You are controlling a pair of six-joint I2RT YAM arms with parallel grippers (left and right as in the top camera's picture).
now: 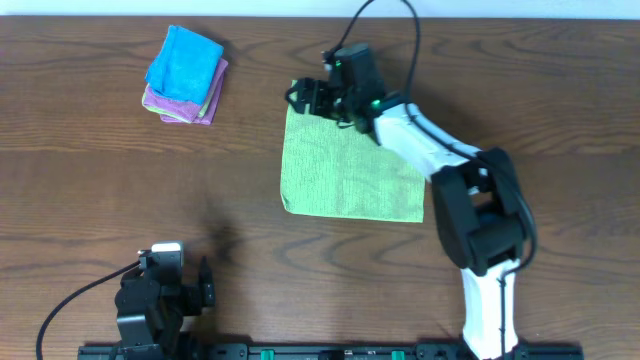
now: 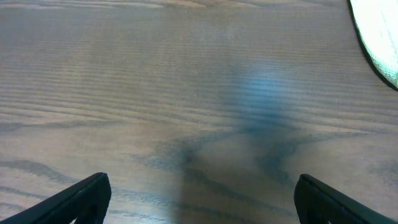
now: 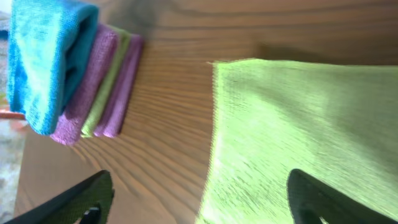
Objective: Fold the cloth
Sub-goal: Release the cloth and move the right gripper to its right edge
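Note:
The lime-green cloth (image 1: pixel 350 170) lies flat on the wooden table as a rough rectangle, right of centre. My right gripper (image 1: pixel 312 100) hovers over the cloth's far left corner, open. In the right wrist view its gripper (image 3: pixel 202 199) straddles the cloth's (image 3: pixel 298 124) left edge, one finger over bare wood and the other over the fabric, with nothing between them. My left gripper (image 1: pixel 205 285) rests open near the front left edge, well away from the cloth. The left wrist view shows this gripper (image 2: pixel 202 199) over bare wood, with only a corner of the cloth (image 2: pixel 380 37) at the top right.
A stack of folded cloths (image 1: pixel 185 75), bright blue on top of purple and green ones, sits at the far left of the table. It also appears in the right wrist view as the stack (image 3: pixel 68 74), left of the cloth. The right arm's body (image 1: pixel 480 215) stands beside the cloth's right side.

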